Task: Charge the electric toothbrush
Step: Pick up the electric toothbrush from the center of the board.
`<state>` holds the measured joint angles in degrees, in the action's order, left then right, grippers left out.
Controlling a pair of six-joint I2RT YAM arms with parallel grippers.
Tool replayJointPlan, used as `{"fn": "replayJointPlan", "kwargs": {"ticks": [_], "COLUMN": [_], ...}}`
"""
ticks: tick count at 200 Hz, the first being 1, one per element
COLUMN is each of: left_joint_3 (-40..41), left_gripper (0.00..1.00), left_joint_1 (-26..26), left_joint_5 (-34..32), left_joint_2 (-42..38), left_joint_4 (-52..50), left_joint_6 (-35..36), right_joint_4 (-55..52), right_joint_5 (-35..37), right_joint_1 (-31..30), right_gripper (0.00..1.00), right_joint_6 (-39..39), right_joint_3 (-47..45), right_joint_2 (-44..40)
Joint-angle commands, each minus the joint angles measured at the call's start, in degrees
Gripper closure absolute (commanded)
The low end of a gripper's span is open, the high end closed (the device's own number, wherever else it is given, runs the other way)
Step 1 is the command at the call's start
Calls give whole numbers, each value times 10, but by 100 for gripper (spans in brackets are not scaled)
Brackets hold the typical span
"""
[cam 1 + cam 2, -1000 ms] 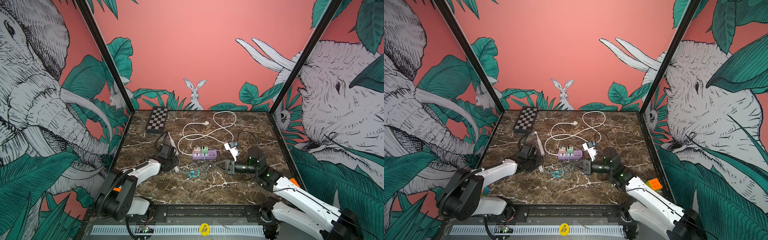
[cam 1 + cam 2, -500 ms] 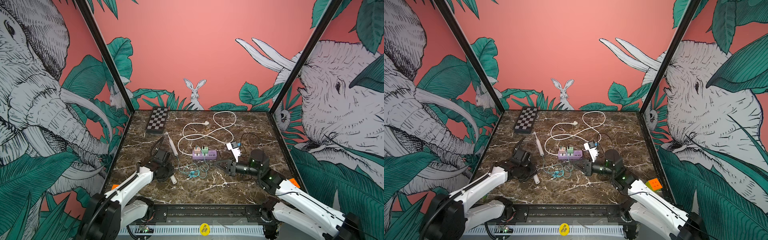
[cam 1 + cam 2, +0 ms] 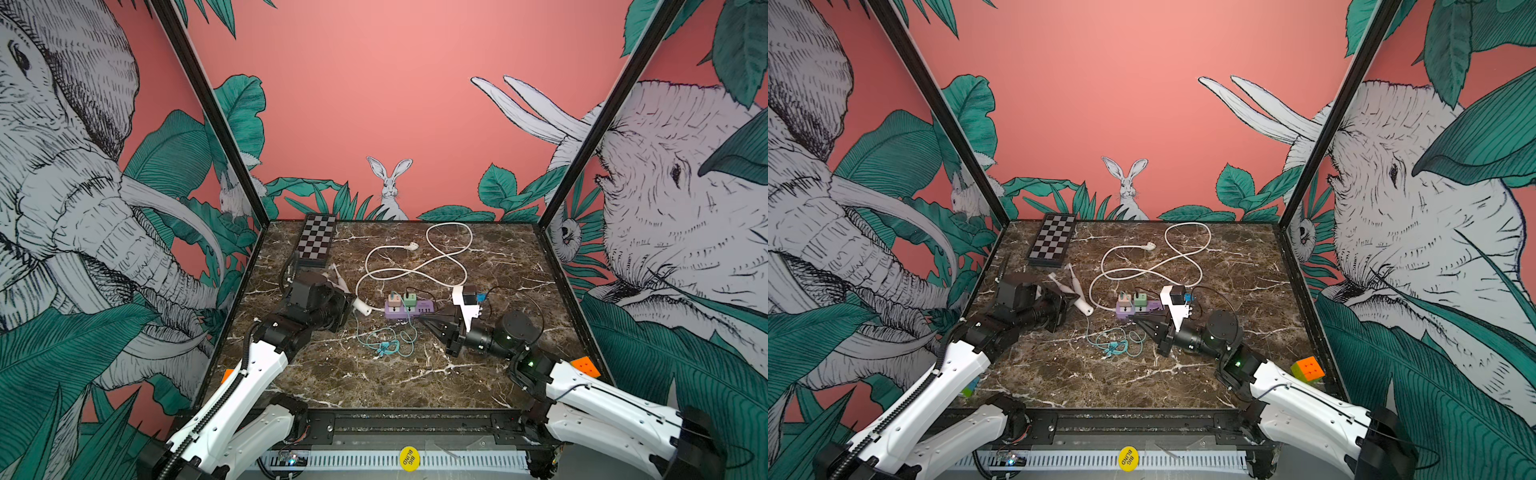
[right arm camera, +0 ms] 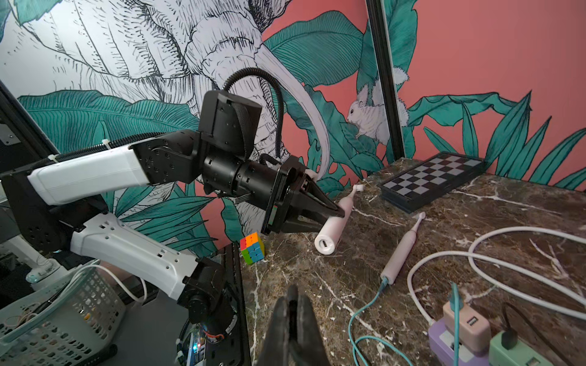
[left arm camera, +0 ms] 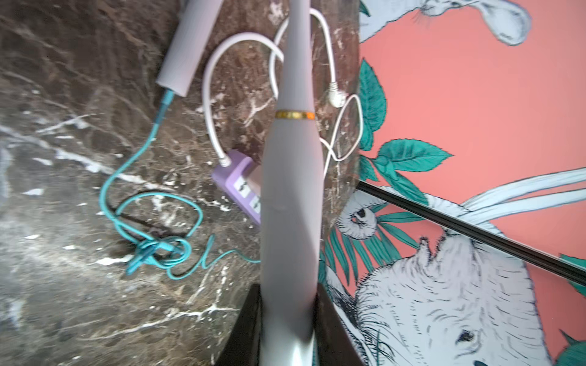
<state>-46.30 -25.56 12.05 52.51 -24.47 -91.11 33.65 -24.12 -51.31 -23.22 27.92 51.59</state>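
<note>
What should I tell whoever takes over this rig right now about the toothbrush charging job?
Left gripper: shut on the held toothbrush, whose charging port is bare.
Right gripper: shut, empty, high above the table.
The second toothbrush lies on the table with the teal cable in its base; that cable runs to an adapter on the strip.
Done: second brush cabled.
Left: held brush has no cable; the strip's white plug lies loose on the table, so likely no power yet.
</note>
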Motion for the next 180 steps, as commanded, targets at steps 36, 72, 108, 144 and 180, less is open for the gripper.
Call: {"fn": "replayJointPlan", "kwargs": {"ticks": [36,72,108,144,180], "left_joint_3": [-24,-10,-10,-4,4], "left_gripper": [100,100,100,100,100], "left_joint_1": [-36,-49,-54,-56,-60], "left_joint_5": [-12,-12,-4,-11,-10], "left_joint_2": [33,27,23,15,18], "left_joint_4": [85,104,95,88,93], "left_joint_6": [-78,-100,-103,-109,-113], "right_joint_4": [114,171,189,208,230], "right_joint_5": [139,174,224,236,243], "right_joint_1": [-87,-103,-105,-105,-107], "right_gripper": [100,100,100,100,100], "right_joint_6": [156,243,321,357,354], "right_joint_3": [26,18,23,30,36], "right_joint_2": [75,126,166,191,209]}}
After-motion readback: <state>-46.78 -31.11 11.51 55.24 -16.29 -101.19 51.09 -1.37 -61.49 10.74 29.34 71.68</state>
